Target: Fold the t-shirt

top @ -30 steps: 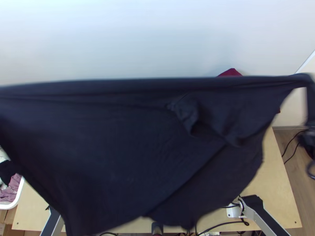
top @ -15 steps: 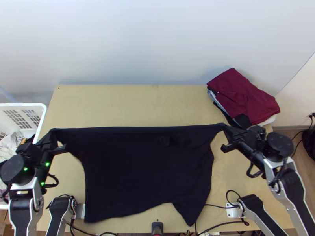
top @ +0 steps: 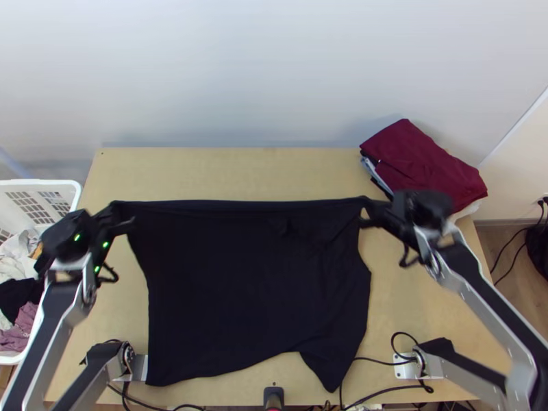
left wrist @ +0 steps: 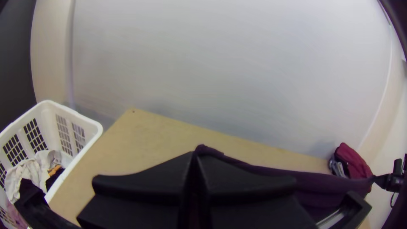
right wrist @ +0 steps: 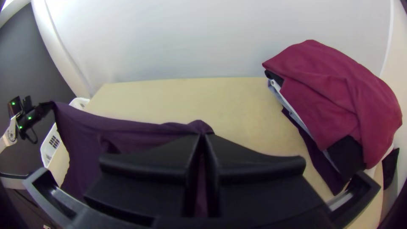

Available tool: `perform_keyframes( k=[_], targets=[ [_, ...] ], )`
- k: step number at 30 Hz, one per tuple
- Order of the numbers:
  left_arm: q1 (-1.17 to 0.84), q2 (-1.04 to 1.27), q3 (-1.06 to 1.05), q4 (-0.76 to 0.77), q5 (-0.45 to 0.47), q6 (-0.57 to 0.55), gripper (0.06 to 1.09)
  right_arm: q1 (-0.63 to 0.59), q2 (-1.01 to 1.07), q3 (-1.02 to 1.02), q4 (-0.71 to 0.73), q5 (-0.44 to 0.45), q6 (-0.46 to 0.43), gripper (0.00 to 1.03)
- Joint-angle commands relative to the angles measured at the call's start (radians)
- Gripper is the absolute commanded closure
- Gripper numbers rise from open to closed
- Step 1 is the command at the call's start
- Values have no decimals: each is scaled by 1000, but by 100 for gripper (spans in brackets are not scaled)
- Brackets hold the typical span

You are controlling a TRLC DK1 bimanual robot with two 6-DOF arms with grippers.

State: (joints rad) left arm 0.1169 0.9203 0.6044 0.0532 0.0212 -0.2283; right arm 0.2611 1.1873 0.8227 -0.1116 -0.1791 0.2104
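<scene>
The dark t-shirt hangs stretched between the two grippers, its far edge nearly straight and its lower part spread toward the table's near edge. My left gripper is at its far left corner, and my right gripper at its far right corner. In the left wrist view my left gripper is shut on the shirt, whose edge runs off to the other arm. In the right wrist view my right gripper is shut on the opposite corner of the shirt.
A stack of folded clothes with a dark red one on top lies at the table's back right, close to my right gripper. A white basket holding clothes stands left of the table. Bare wood shows beyond the shirt.
Both grippers have come down from high up near the camera, then moved toward the back of the table, carrying the shirt's far edge along. Its near part has hardly shifted since half a second ago.
</scene>
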Motion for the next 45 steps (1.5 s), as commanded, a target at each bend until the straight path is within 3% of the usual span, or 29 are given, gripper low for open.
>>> perform_keyframes(
  k=[1,11,21,26,31,35,45],
  targets=[
    [-2,155,84,50,-15,-5,105,-22,149,127,21,13,23,100],
    [-6,598,333,70,10,-5,105,-51,531,455,-16,6,30,100],
    [-16,878,598,33,11,-2,105,-59,801,750,-123,6,49,100],
    [-5,962,753,-96,60,-51,105,-63,911,909,-226,6,83,100],
    [-3,982,894,-388,152,-77,105,-62,973,1069,-404,4,112,100],
    [1,943,868,-467,198,-77,105,-60,973,1102,-482,4,124,100],
    [52,807,669,-470,276,-68,105,-34,887,1056,-675,6,127,100]
  ],
)
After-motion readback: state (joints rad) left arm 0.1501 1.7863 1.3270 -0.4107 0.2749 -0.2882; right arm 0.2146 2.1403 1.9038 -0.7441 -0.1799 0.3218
